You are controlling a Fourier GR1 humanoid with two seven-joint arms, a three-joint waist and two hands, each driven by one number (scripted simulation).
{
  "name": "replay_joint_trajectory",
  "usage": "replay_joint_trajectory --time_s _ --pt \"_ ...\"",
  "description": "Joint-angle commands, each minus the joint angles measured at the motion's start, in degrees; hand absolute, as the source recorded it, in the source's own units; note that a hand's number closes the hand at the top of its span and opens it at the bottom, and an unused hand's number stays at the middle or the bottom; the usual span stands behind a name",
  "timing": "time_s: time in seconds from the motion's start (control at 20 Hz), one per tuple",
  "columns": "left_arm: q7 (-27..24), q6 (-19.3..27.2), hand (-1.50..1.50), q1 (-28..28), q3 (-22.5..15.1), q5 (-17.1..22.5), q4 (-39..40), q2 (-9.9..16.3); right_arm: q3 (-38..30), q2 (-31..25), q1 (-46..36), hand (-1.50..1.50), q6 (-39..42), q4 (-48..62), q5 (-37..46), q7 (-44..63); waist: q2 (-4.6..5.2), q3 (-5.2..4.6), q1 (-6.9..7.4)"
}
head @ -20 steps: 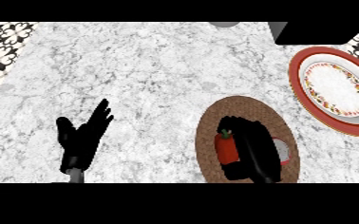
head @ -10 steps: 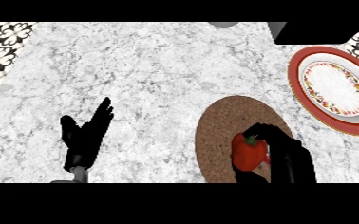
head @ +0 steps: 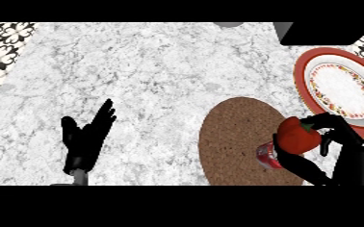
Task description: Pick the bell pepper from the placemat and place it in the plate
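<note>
- Pepper: the red bell pepper (head: 297, 135) is held over the right edge of the brown round woven placemat (head: 235, 139), near the red-rimmed patterned plate (head: 334, 84) but apart from it.
- The black right hand (head: 334, 146) is curled round the pepper.
- A small red can (head: 267, 152) is seen just left of this hand, on the placemat.
- The black left hand (head: 85, 137) is rested at the near left of the white marble counter (head: 156, 72), fingers straight and slightly spread.

Inventory, my counter: 1 bell pepper (head: 297, 135), red, in my right hand (head: 328, 150). 1 placemat (head: 241, 142), brown, oval. 1 plate (head: 332, 84), red rim w/ patterned band. 1 small red can-like item (head: 268, 151) on mat, can't ID. 2 hands total, incl. left hand (head: 86, 137), holding 0.
</note>
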Motion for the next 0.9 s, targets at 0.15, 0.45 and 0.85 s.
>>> replay_joint_trajectory --time_s 0.15,0.45,0.85 --pt "-2.40 -1.68 0.00 -3.28 2.28 0.88 6.06 0.34 -16.94 -7.28 -7.89 1.50 -2.00 14.63 -15.33 -12.56 0.20 -0.08 0.13" --pt "-1.97 -3.49 0.00 -1.54 2.19 1.61 3.53 1.53 -28.79 -13.55 -21.16 1.50 -4.57 34.38 -22.56 -20.05 0.37 -0.05 0.89" --pt "2.06 0.05 0.00 -0.93 -1.01 -0.96 0.08 -1.78 -36.97 -21.25 -32.98 1.50 -2.52 67.08 -30.06 -42.70 0.40 0.03 1.39"
